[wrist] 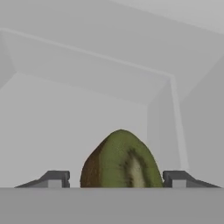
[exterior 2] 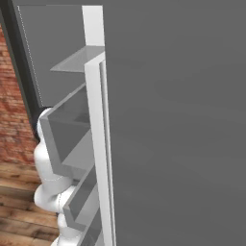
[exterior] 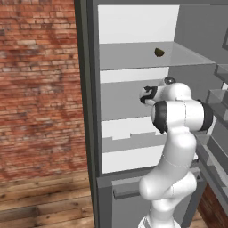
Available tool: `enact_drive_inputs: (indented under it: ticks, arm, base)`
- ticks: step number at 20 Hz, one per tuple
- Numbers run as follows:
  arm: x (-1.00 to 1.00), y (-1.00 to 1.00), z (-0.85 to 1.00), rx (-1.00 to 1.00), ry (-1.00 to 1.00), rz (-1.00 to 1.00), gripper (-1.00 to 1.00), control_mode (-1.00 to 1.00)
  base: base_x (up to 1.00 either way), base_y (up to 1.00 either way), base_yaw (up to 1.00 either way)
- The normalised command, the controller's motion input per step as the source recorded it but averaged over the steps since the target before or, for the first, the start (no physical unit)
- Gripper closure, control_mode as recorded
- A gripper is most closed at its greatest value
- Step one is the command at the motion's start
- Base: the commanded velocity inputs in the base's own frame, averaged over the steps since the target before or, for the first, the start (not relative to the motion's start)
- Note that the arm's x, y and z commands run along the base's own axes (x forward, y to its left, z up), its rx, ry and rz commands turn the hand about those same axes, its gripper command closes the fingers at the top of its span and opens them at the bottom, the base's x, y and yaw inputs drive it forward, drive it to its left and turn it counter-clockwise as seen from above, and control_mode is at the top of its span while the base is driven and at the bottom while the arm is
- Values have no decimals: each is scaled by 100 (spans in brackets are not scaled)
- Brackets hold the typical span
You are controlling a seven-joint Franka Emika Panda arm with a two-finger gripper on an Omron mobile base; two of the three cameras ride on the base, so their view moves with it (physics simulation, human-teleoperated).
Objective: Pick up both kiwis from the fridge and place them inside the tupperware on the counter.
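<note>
The white arm rises from its base, bends at a dark-banded elbow and reaches forward into the tall dark grey fridge (exterior: 91, 111) with its pale interior, the hand (exterior: 149, 94) held level above a flat grey middle shelf (exterior: 129, 140). In the hand view, an olive-brown egg-shaped kiwi (wrist: 120, 159) sits directly between the two dark fingertips (wrist: 54, 178), which stand spread apart on either side of it with a gap to each; the hand is released, not gripping. A second small dark kiwi (exterior: 159, 52) lies on the grey shelf above the hand, slightly to its right and deeper in.
</note>
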Motion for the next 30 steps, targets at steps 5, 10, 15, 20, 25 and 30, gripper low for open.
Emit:
enact_drive_inputs:
  ticks: [5,10,15,20,25,30]
  arm:
    - [-11,0,-19,0,-1,0,100,-100]
    - [-55,5,-4,0,-23,0,100,-100]
    - [-90,38,10,0,-25,-12,100,-100]
    - [-72,50,63,0,5,-28,100,-100]
    - [-41,48,100,0,46,-22,100,-100]
    - [-31,55,100,0,71,-1,100,-100]
  base:
    - [0,0,0]
    - [0,0,0]
    - [0,0,0]
    - [0,0,0]
    - [0,0,0]
    - [0,0,0]
